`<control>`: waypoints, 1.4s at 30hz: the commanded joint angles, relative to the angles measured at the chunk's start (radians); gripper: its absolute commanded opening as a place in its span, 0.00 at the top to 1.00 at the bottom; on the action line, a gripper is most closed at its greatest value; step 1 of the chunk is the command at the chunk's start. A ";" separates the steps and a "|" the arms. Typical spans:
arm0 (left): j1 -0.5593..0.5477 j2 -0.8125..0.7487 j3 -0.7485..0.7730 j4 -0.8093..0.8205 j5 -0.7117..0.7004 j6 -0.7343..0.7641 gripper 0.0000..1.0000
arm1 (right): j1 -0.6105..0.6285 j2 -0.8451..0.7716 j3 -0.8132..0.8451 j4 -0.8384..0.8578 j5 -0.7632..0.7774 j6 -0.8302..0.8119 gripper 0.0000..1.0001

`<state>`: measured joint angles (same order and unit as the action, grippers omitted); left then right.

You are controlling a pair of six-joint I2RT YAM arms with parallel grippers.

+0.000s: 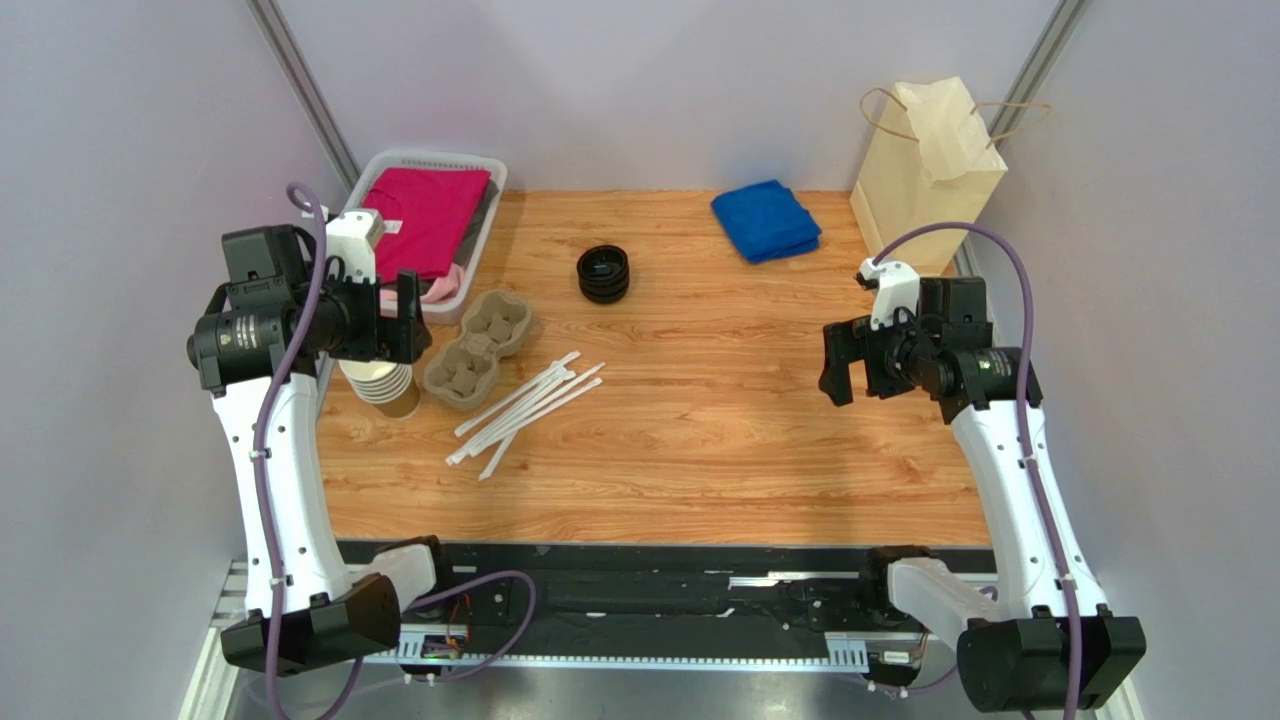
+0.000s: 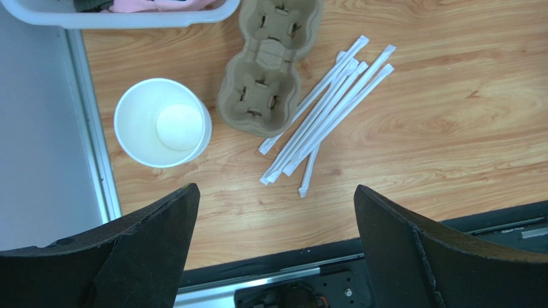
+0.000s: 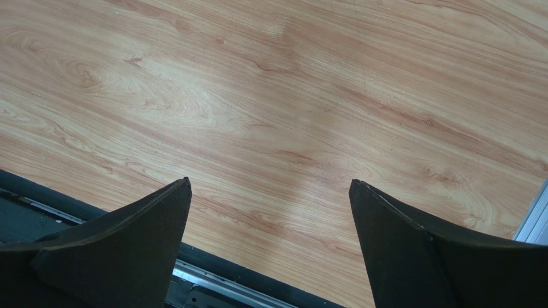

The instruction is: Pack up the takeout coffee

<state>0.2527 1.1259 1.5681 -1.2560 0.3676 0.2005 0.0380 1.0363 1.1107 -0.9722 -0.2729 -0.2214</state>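
Observation:
No lidded takeout coffee shows in any view. A stack of lidless tan paper cups [image 1: 385,384] stands at the table's left edge; the top cup [image 2: 162,122] is white inside and empty. A pile of black lids [image 1: 604,275] lies at mid-back. My left gripper [image 1: 403,318] hovers above the cup stack, open, with nothing held between its fingers [image 2: 276,189]. My right gripper [image 1: 842,365] hangs open over bare wood on the right side [image 3: 270,181], holding nothing.
A pulp cup carrier [image 1: 481,348] [image 2: 270,64] and several wrapped straws [image 1: 526,408] [image 2: 328,109] lie right of the cups. A white basket [image 1: 425,152] of clothes sits back left, a blue cloth [image 1: 765,219] and a paper bag [image 1: 929,158] back right.

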 commanded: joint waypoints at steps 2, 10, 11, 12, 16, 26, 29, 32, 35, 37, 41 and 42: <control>-0.001 0.034 0.104 -0.051 -0.059 0.073 0.01 | 0.000 -0.002 0.014 0.021 -0.008 0.045 0.00; -0.001 0.187 0.245 -0.144 -0.059 0.155 0.01 | -0.001 0.002 -0.006 0.032 -0.044 0.031 0.00; -0.001 0.199 0.254 -0.157 -0.056 0.160 0.01 | 0.000 0.017 -0.006 0.026 -0.073 0.033 0.00; -0.001 0.219 0.263 -0.161 -0.053 0.172 0.01 | 0.000 0.028 -0.006 0.017 -0.090 0.033 0.00; -0.010 0.255 0.259 -0.166 -0.062 0.188 0.01 | -0.001 0.080 -0.011 0.010 -0.161 0.054 0.00; -0.092 0.287 0.126 -0.103 -0.102 0.185 0.01 | -0.001 0.145 -0.002 0.020 -0.201 0.063 0.00; -0.121 0.305 0.080 -0.073 -0.079 0.185 0.09 | 0.000 0.154 -0.003 0.009 -0.196 0.057 0.00; -0.145 0.325 0.038 -0.037 -0.099 0.188 0.18 | 0.002 0.157 -0.003 0.004 -0.200 0.056 0.00; -0.155 0.345 0.015 -0.011 -0.130 0.182 0.26 | 0.003 0.163 -0.003 0.006 -0.195 0.057 0.00; -0.155 0.353 -0.008 0.009 -0.172 0.181 0.29 | 0.005 0.169 -0.006 0.007 -0.190 0.056 0.00; -0.155 0.351 -0.043 0.040 -0.234 0.198 0.36 | 0.005 0.182 -0.011 0.012 -0.190 0.056 0.00; -0.155 0.348 -0.054 0.049 -0.264 0.200 0.38 | 0.007 0.185 -0.011 0.012 -0.190 0.056 0.00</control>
<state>0.0975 1.4868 1.5345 -1.2678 0.1951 0.3702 0.0383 1.2118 1.1065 -0.9722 -0.4530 -0.1722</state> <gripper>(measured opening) 0.650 0.998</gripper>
